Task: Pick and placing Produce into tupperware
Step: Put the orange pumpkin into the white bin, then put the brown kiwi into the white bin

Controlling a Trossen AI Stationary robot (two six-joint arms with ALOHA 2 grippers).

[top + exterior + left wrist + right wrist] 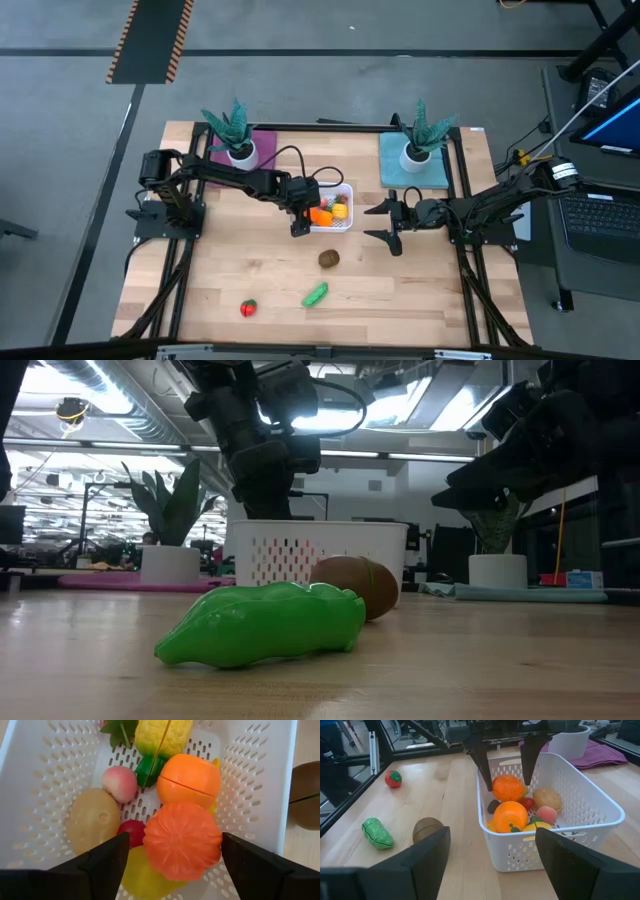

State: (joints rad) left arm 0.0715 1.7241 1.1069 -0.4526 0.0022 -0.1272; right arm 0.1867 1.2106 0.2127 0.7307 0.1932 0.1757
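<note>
The white perforated tupperware [346, 188] stands mid-table and holds several Produce pieces: a ribbed orange piece [182, 840] on top, a round orange [190, 777], a peach [120, 782] and a tan potato [92, 822]. My left gripper [175, 860] hangs open over it, pointing steeply down. Its fingers stand on either side of the ribbed orange piece; a gap shows at one finger. That piece rests on the pieces under it. On the wood lie a brown piece [329, 259], a green piece [316, 295] and a red piece [248, 308]. My right gripper [385, 225] waits open, right of the tupperware.
Two potted plants stand at the far edge, one on a purple mat [235, 135] and one on a teal mat [420, 140]. A laptop [600, 215] sits beyond the table's right side. Bare wood lies along the near edge around the loose pieces.
</note>
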